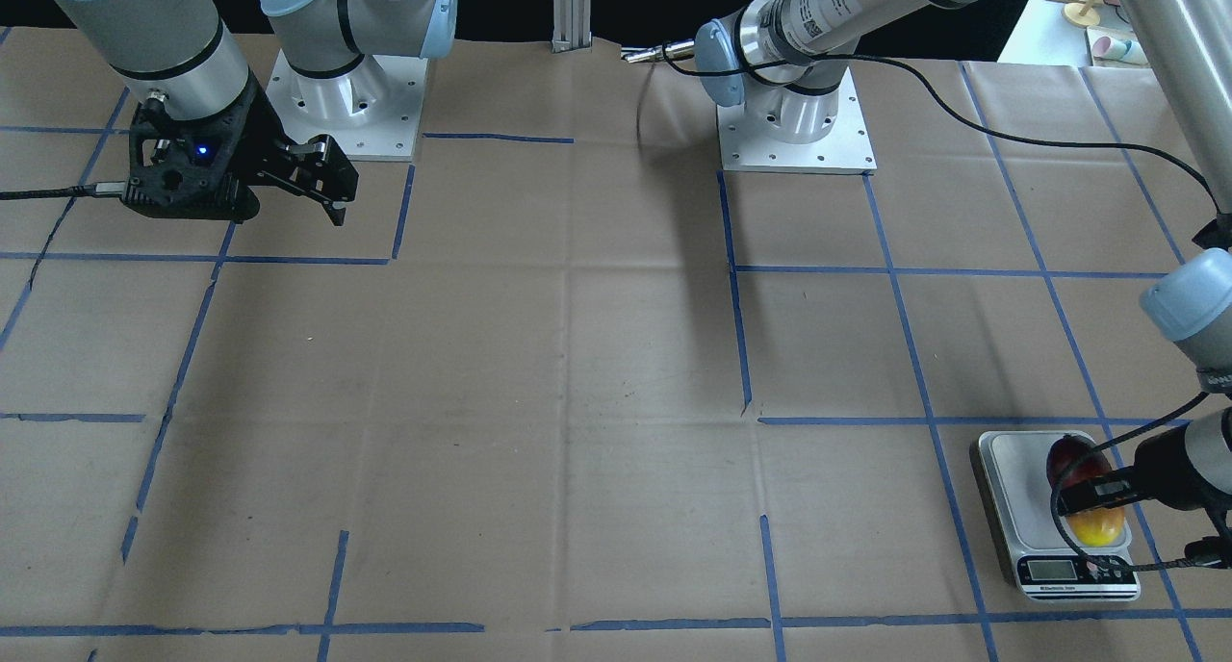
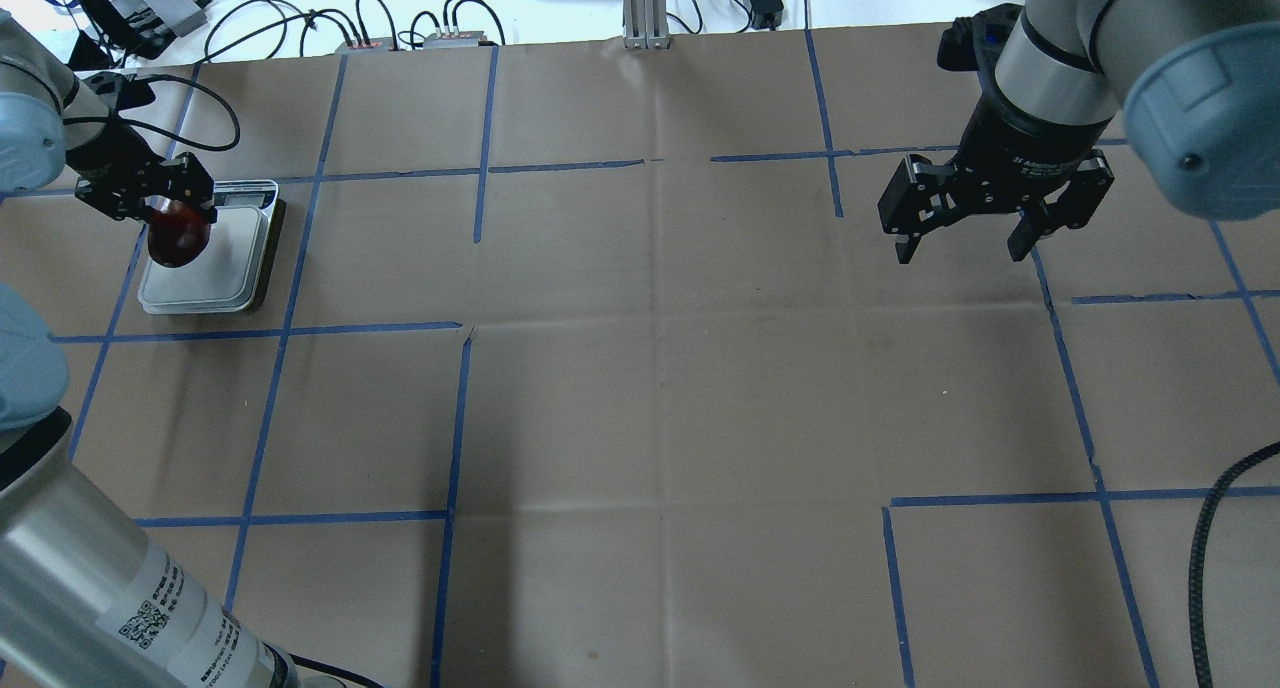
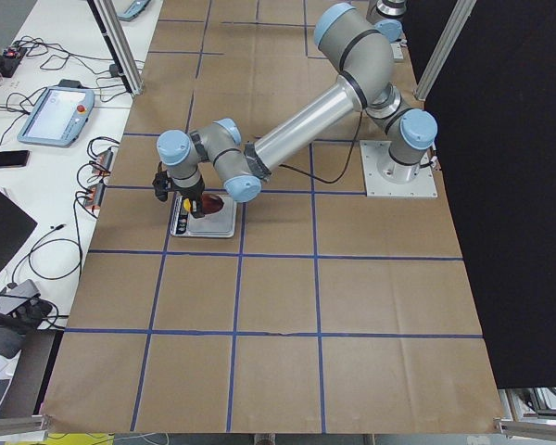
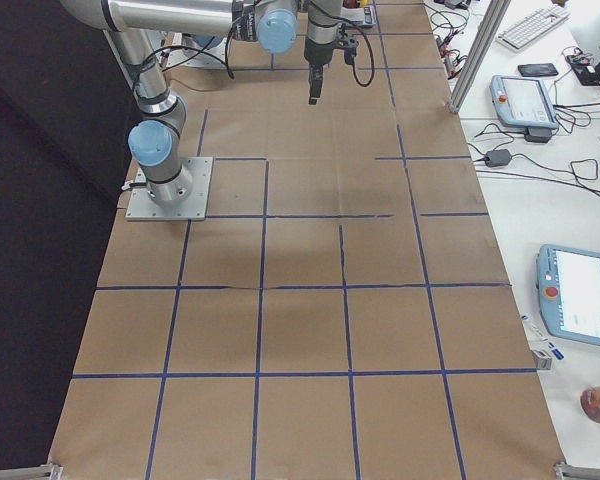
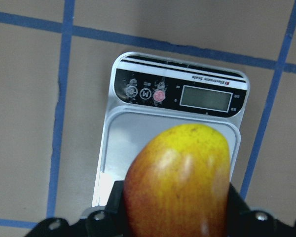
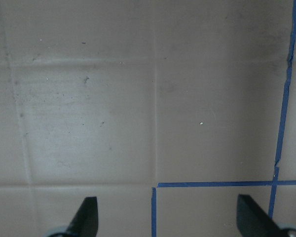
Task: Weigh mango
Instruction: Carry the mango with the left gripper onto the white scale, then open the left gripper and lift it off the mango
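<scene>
The mango, dark red at one end and yellow at the other, is over the plate of a small silver scale at the table's edge. My left gripper is shut on the mango across its middle. In the left wrist view the mango fills the bottom, with the scale and its display under and beyond it. I cannot tell whether the mango rests on the plate. In the overhead view the left gripper, mango and scale are at the far left. My right gripper is open and empty, above the paper.
Brown paper with blue tape lines covers the table. The arm bases stand at the robot's side. Cables and devices lie beyond the far edge. The right wrist view shows only paper, tape and the two fingertips.
</scene>
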